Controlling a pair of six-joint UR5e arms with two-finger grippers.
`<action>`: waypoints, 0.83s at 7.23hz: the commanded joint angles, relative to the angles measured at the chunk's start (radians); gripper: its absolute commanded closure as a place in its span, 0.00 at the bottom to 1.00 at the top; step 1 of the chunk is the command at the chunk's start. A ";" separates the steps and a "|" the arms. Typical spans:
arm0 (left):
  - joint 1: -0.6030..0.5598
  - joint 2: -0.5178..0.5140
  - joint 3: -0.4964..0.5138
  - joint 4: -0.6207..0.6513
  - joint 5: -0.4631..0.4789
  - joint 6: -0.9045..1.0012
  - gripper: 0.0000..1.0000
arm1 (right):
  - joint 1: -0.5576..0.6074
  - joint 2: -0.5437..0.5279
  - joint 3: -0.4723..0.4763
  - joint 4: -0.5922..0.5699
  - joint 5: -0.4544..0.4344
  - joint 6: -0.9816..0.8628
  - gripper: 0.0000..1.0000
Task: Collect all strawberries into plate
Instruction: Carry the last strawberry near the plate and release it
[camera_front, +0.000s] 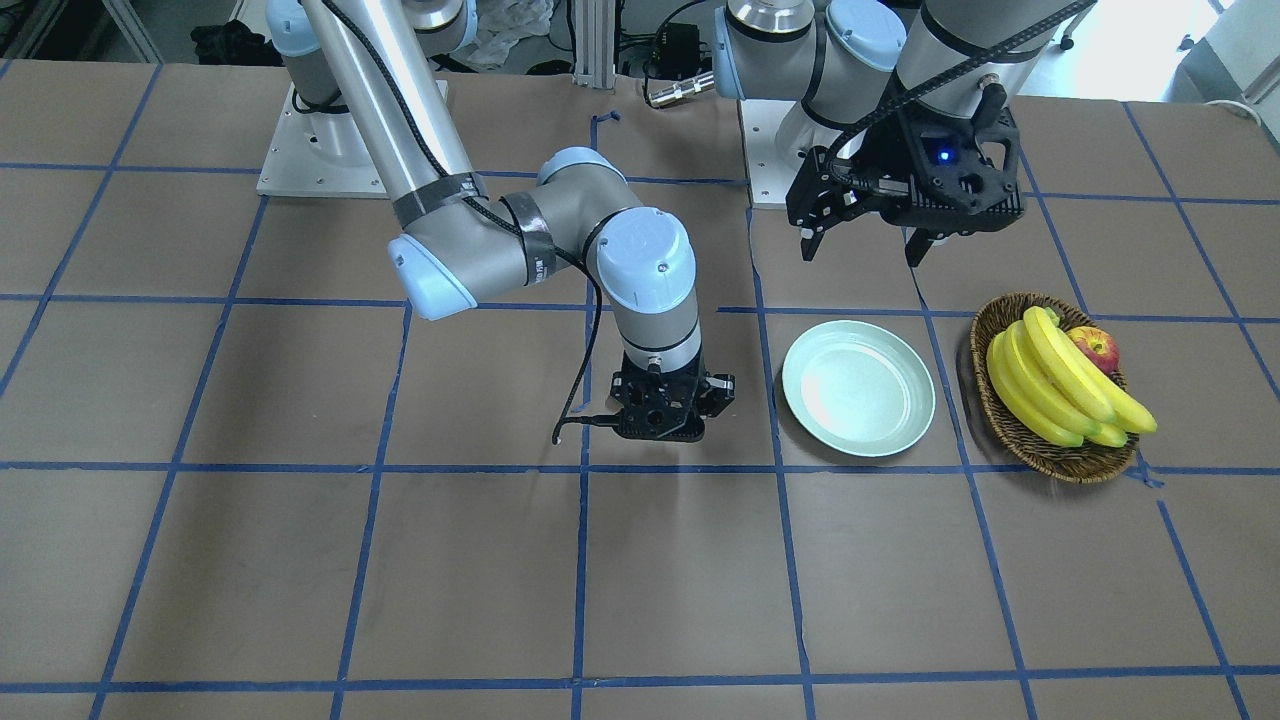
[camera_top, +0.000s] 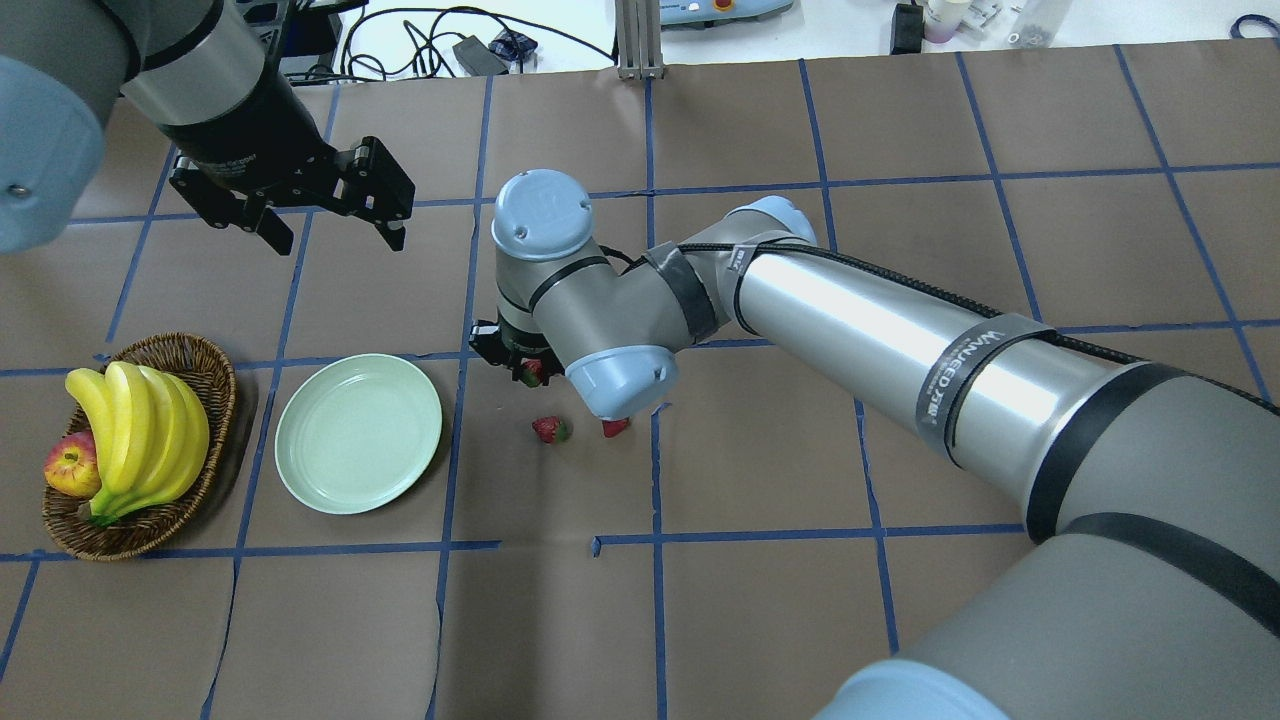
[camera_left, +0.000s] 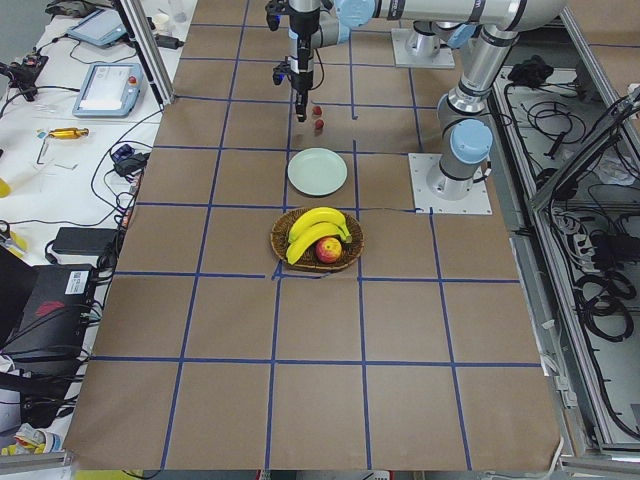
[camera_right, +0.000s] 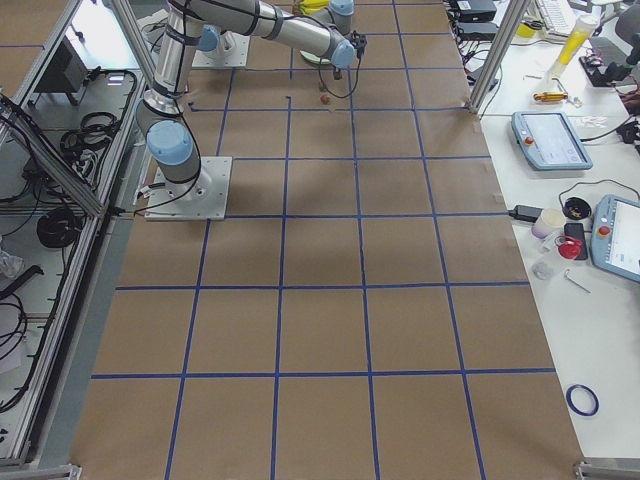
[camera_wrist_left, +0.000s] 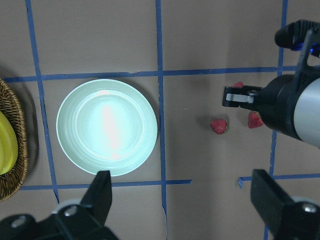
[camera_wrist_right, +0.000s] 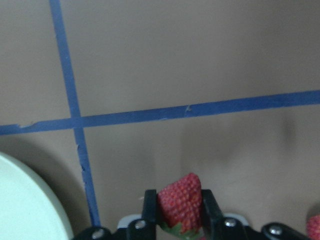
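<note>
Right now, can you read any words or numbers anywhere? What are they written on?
"WANJEED": on the black strap around the right arm; the marks after it are too blurred to read.
Small white print on the black wrist collar of the left arm: too small to read.
The plate carries no writing.

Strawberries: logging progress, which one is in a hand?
The strawberry pinched in the right hand; the other two lie loose on the table.
</note>
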 joint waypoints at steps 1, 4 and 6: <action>0.000 -0.001 -0.001 0.000 0.000 0.000 0.00 | 0.052 0.039 -0.022 -0.035 0.006 0.037 0.86; 0.000 -0.001 -0.001 0.000 0.001 0.000 0.00 | 0.054 0.027 0.001 -0.006 0.035 0.036 0.00; 0.000 0.000 -0.001 0.000 0.003 0.000 0.00 | 0.026 -0.071 0.042 0.091 0.018 -0.031 0.00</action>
